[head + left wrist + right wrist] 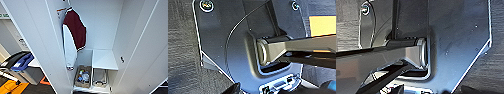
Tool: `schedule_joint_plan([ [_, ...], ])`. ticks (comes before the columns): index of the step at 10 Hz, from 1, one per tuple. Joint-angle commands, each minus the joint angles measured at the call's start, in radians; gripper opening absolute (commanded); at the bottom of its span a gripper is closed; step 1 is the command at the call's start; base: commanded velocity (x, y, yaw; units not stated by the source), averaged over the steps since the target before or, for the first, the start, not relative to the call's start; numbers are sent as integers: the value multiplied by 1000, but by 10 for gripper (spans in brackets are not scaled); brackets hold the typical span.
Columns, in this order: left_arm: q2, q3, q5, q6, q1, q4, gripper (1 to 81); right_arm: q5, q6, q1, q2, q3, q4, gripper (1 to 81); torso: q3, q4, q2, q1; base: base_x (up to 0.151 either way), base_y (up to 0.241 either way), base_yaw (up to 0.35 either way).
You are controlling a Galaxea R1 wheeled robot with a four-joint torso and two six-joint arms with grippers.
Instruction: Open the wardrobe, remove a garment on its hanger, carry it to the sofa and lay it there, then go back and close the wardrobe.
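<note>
The wardrobe [105, 32] stands open, plain white inside, both doors swung wide. At about eleven o'clock hangs a maroon jacket [73, 37] with white sleeves. At six o'clock two baskets [83, 76] sit under a white shelf [105, 60]. Both grippers are open.

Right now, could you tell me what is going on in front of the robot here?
The robot is facing the wardrobe, whose doors stand open. Nothing is being handled in the head view. A maroon jacket with white sleeves hangs inside near the left door. Low down, a white shelf sits above two baskets: the left basket holds mixed small items, and I cannot tell what the right basket holds. The dark coat-like garment is not hanging there.
</note>
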Motion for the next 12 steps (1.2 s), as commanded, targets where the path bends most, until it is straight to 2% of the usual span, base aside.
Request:
schedule_joint_plan([
  [1, -12, -3, 33, -4, -21, -4, 811, -77, -8, 16, 23, 12, -13, 811, 0, 0, 0, 0, 82, 0, 0],
  [5, -12, -3, 33, -4, -21, -23, 811, -77, -7, 13, 23, 15, -21, 811, 0, 0, 1, 1, 20, 0, 0],
  [7, -18, -11, 47, -10, -15, -26, 811, -77, -8, 15, 26, 16, -35, 811, 74, 0, 0, 1, 0, 0, 0],
  [9, -15, -15, 185, -37, -4, -29, 811, -79, -8, 16, 28, 16, -41, 811, 129, 0, 1, 1, 0, 0, 0],
  [11, -18, -15, 191, -110, 28, -31, 811, -79, -8, 13, 26, 13, -51, 811, 203, 0, 0, 0, 0, 0, 0],
  [12, -4, -17, 213, -113, 50, -47, 811, -79, -7, 13, 23, 9, -53, 811, 236, 0, 0, 0, 0, 0, 0],
])
